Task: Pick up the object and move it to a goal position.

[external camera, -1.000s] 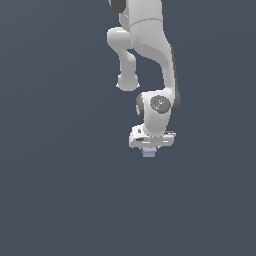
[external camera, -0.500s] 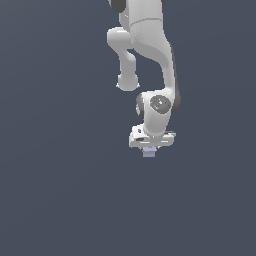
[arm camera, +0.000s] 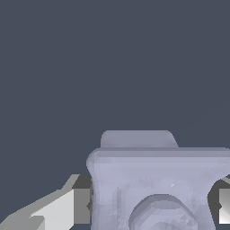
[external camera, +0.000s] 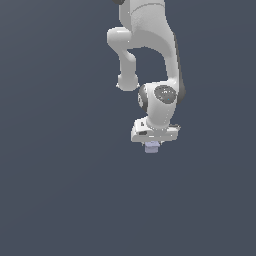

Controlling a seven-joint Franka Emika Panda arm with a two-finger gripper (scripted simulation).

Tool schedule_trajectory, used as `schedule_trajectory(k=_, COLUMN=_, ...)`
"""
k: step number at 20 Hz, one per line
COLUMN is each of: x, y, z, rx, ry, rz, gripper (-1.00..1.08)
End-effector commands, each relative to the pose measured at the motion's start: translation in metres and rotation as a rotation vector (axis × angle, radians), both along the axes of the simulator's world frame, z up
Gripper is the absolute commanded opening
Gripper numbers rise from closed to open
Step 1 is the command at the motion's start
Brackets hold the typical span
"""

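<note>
The object (external camera: 151,146) is a small pale lavender-grey block. In the exterior view it pokes out just below the white gripper (external camera: 152,145), near the middle of the picture. In the wrist view the object (arm camera: 157,184) fills the space between the two fingers (arm camera: 58,211) and shows a rounded hollow on its face. The fingers press on both of its sides, so the gripper is shut on it. Most of the block is hidden by the hand in the exterior view. No goal marker shows in either view.
The white arm (external camera: 150,45) reaches down from the top of the exterior view. A plain dark grey-blue surface (external camera: 60,190) lies all around it. No other objects show.
The arm and the held block stand a little higher and slightly further right than one second ago.
</note>
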State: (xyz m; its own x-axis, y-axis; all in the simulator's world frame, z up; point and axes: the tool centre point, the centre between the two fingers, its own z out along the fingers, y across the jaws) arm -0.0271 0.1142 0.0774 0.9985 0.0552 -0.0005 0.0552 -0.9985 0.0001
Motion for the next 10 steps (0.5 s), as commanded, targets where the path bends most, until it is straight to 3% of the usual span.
schedule_trajectory(k=1, x=-0.003, y=0.005, z=0.017, rx=0.0, ry=-0.001, rz=0.001, gripper=-1.0)
schedule_trajectory(k=10, x=-0.019, y=0.029, z=0.109, rx=-0.001, ry=-0.001, rz=0.001, gripper=-1.0)
